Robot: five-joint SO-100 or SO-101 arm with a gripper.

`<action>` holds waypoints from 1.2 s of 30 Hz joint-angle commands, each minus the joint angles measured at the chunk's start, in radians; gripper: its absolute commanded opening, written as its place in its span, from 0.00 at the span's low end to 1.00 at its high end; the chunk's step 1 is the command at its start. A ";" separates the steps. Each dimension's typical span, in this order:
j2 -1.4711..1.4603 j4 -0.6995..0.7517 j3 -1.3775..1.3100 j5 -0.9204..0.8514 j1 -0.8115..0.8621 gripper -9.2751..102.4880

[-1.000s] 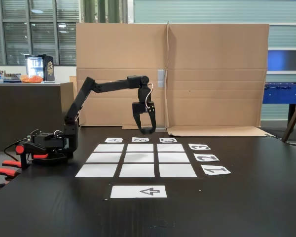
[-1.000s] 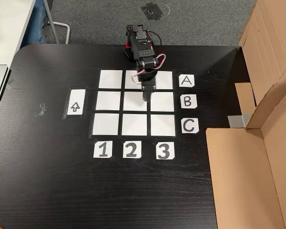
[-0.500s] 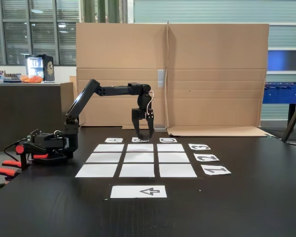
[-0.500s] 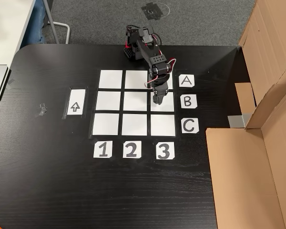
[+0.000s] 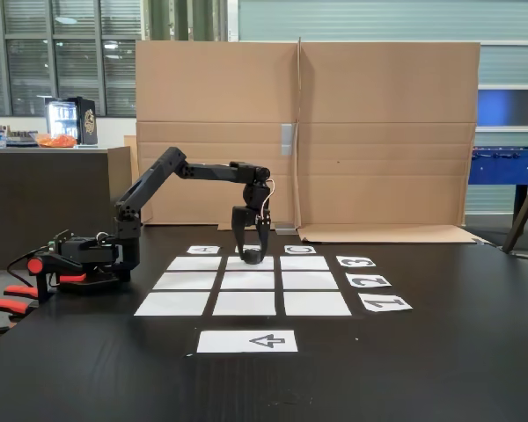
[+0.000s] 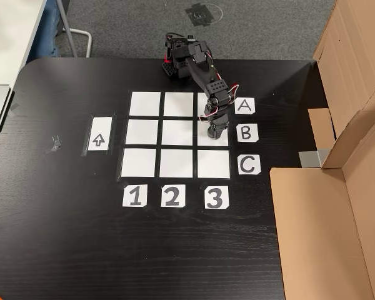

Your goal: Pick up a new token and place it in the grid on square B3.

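Across the black table [image 6: 62, 237] I see tall cardboard walls [image 5: 378, 132] standing at its far edge in a fixed view, and the grid [image 6: 175, 134] of nine white paper rectangles taped flat, with labels A, B, C along one side and 1, 2, 3 along another. Beside the grid lies a white strip printed with an arrow [image 6: 99, 135]. My arm [image 5: 172, 167] reaches out from its base near the grid's A row and bends down over square B3 [image 6: 207, 142], a plain white rectangle level with label B and in line with label 3. At its end the gripper [image 6: 216, 134] points down, low over that square's middle. The jaws stand partly open, closed on the dark token between them.
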 commanded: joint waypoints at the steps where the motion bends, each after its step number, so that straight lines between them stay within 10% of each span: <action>1: -0.008 0.012 -0.049 -0.003 -0.014 0.33; 36: 0.247 0.130 -0.249 -0.031 0.086 0.48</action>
